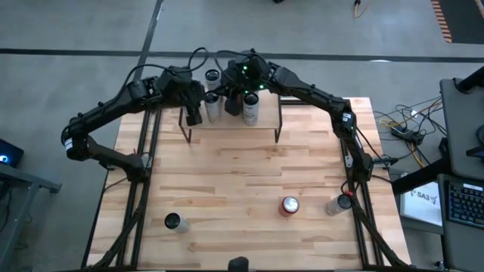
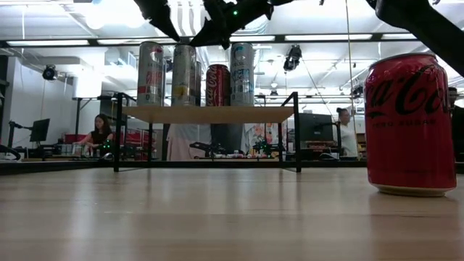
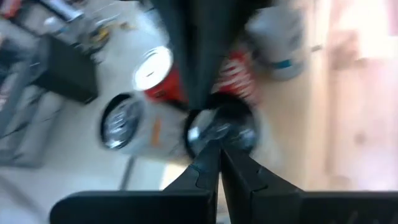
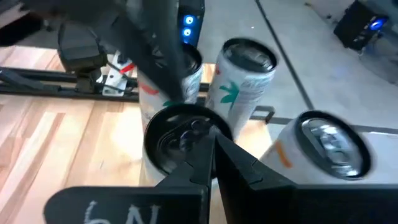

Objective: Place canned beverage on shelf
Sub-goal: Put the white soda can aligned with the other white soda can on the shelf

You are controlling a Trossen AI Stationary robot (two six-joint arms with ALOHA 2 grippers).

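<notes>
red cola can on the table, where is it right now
In the high view the red cola can stands upright on the near half of the table, right of centre, beside another upright can and far from the shelf.

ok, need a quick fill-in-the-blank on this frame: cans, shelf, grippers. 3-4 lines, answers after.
1. In the low view, ____ cans stand on the shelf.
2. The red can on the table stands ____, not tipped.
3. Both the left gripper and the right gripper are ____.
4. Both grippers hover ____ the cans on the shelf.

Missing words: four; upright; shut; above
</notes>
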